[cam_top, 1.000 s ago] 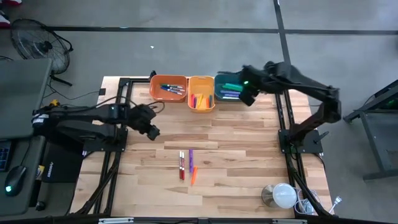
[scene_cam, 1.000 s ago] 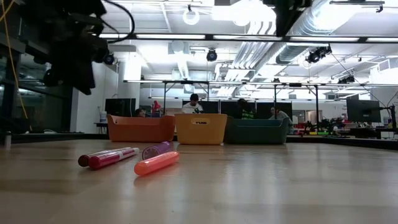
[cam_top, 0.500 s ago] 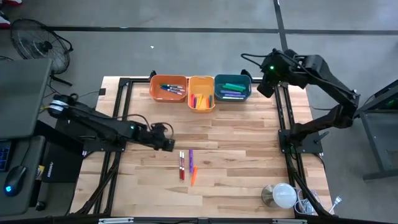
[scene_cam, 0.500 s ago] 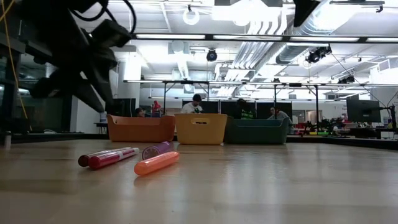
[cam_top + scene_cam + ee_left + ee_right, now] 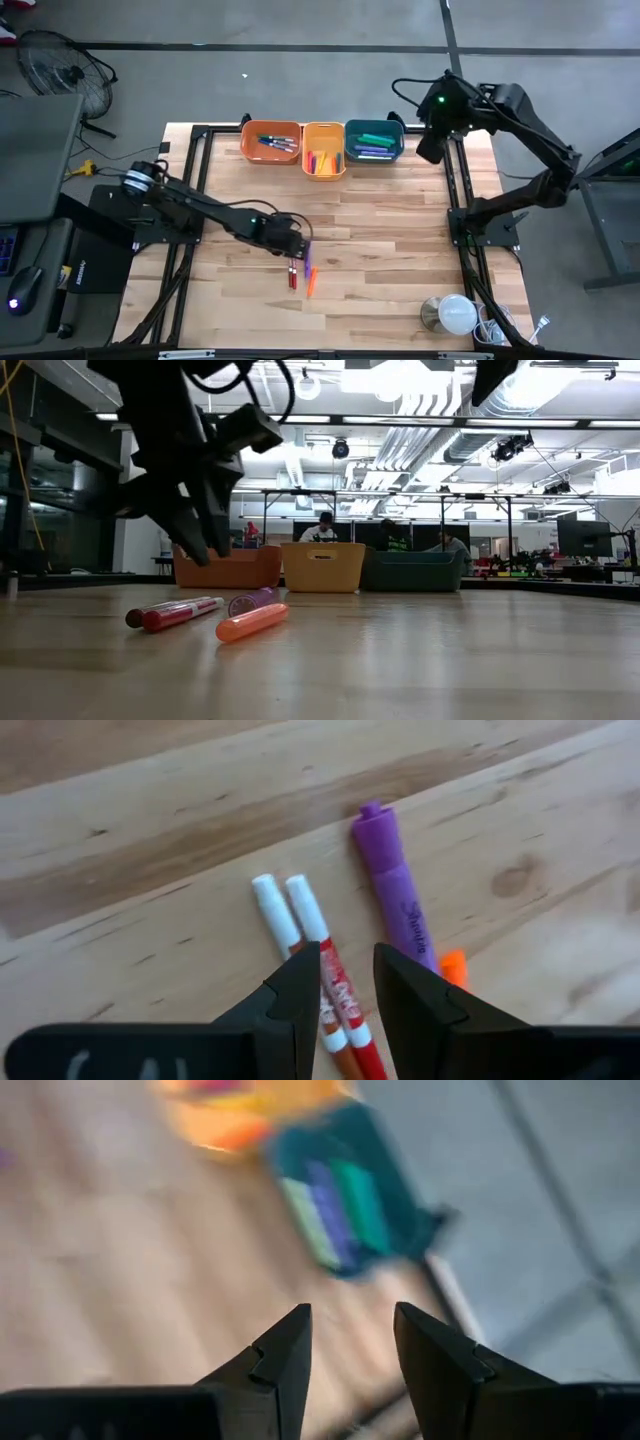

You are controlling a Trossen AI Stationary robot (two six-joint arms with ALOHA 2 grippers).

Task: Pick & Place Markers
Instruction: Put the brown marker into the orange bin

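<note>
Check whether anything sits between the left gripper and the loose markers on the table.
Nothing visible does. The left gripper hangs open right over the two red markers, with the purple marker and the orange marker just beside them. Only bare table lies between this group and the bins.

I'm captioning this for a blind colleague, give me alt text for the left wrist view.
The left gripper, fingers open and empty, hangs just above two red markers with white ends lying side by side on the wooden table. A purple marker lies beside them, with an orange marker peeking out past it.
</note>
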